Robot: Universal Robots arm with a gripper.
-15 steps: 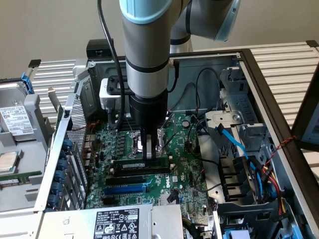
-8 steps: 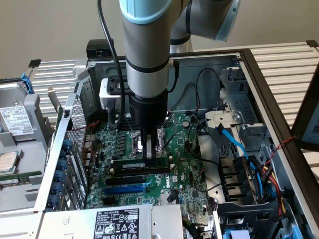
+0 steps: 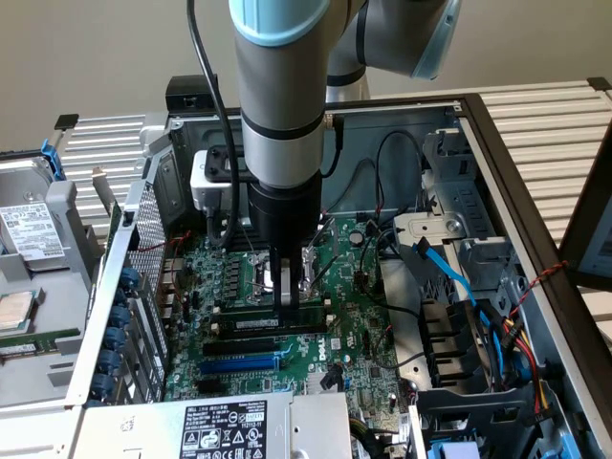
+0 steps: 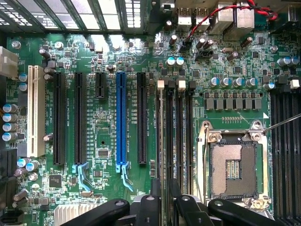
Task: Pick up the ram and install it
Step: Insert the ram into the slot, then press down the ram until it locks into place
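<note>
In the exterior view the gripper (image 3: 292,304) stands low over the motherboard (image 3: 356,330), and the ram (image 3: 251,323) lies in its slot just beneath it. In the wrist view the jaws stand slightly apart on both sides of the ram (image 4: 162,136). I judge this is the release step, and it calls for a straight lift.

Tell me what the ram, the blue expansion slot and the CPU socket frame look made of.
Ram: thin circuit-board laminate by its look, matte, with a pale label that seems to be paper.
Blue expansion slot: probably moulded plastic, evenly coloured with a slight sheen.
CPU socket frame: bare metal, silvery and reflective, with bright screw heads at its corners.
</note>
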